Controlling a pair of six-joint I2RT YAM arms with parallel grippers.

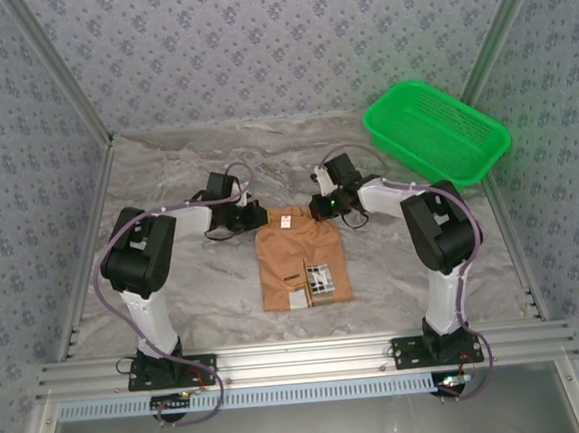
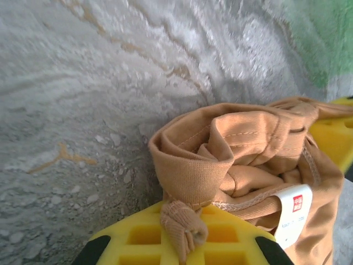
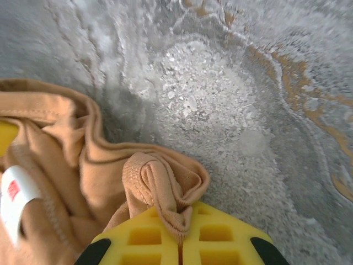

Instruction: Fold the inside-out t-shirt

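Grey marbled tabletop (image 1: 175, 286), patterned walls, green mesh basket (image 1: 435, 130) at far right; orange-tan t-shirt (image 1: 301, 266) at centre between the arms, a narrow panel, long axis running far to near; white label (image 2: 292, 212) beside the gathered far edge; left gripper (image 1: 252, 217) clenched on the far-left corner; right gripper (image 1: 321, 206) clenched on the far-right corner; the cloth's length lies nearward of both; arms equally close; likely next, far edge drawn toward the bases.

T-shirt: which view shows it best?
Top external: the whole t-shirt lies in frame. Left wrist shows a bunched corner in the left pincer; right wrist, another in the right pincer.
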